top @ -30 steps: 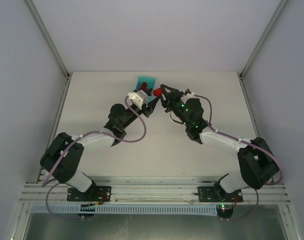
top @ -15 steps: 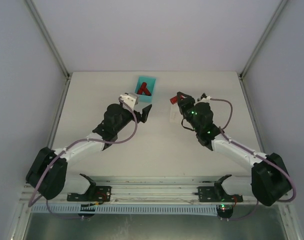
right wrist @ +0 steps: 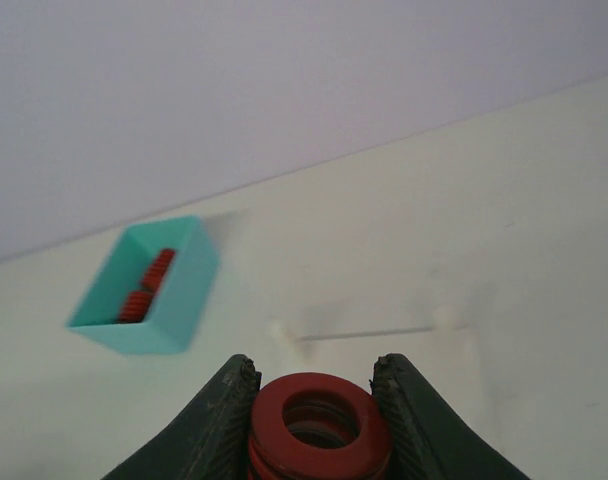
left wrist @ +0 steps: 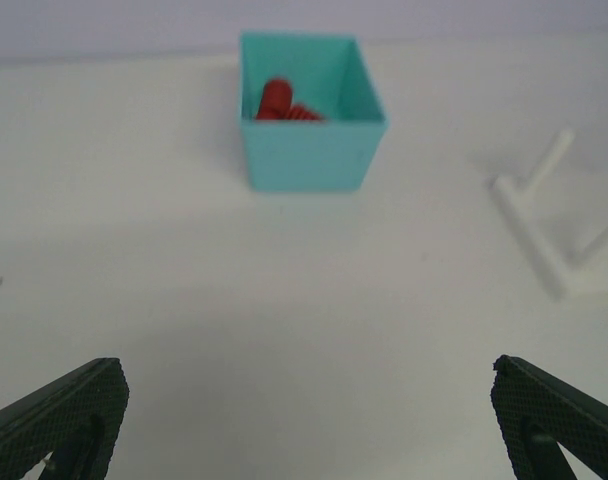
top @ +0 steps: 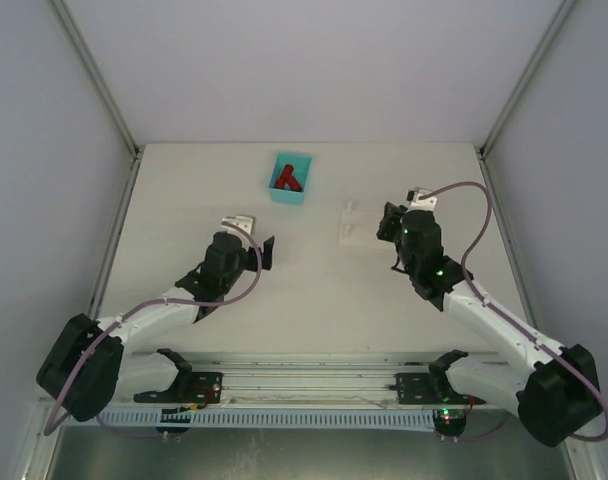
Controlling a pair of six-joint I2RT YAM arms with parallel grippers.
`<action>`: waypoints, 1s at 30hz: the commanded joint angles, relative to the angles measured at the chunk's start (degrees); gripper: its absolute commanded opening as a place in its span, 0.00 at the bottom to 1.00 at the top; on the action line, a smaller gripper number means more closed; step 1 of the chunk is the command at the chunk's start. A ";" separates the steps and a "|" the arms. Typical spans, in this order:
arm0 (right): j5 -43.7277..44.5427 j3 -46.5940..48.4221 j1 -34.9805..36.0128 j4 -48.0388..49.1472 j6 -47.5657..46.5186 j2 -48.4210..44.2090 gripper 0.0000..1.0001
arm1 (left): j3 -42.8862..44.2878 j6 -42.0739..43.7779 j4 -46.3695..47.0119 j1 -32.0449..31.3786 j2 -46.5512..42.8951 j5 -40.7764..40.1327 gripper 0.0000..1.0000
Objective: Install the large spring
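We've got the left arm (top: 154,310) stretched low and forward. The left gripper (top: 265,252) sits nearer us than the teal bin (top: 290,178), slightly left of it and well short of it, with its jaws spread wide and nothing between them. The right arm (top: 494,320) reaches out to the right of the bin. The right gripper (top: 387,225) is well apart from the bin, fingers (right wrist: 229,410) clamped on both sides of the large spring (right wrist: 317,420).

Red spring (right wrist: 319,425) sat between the right gripper's (right wrist: 316,372) dark green-black fingers (right wrist: 229,415). Ahead-left, a teal bin (right wrist: 189,295) held more red springs (right wrist: 149,285). White stand (left wrist: 530,238), cream table (right wrist: 484,200).
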 commanded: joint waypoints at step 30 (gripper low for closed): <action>4.92 10.65 -15.41 24.03 -20.83 33.77 0.00 | -10.41 1.56 19.43 -0.60 2.50 8.27 0.99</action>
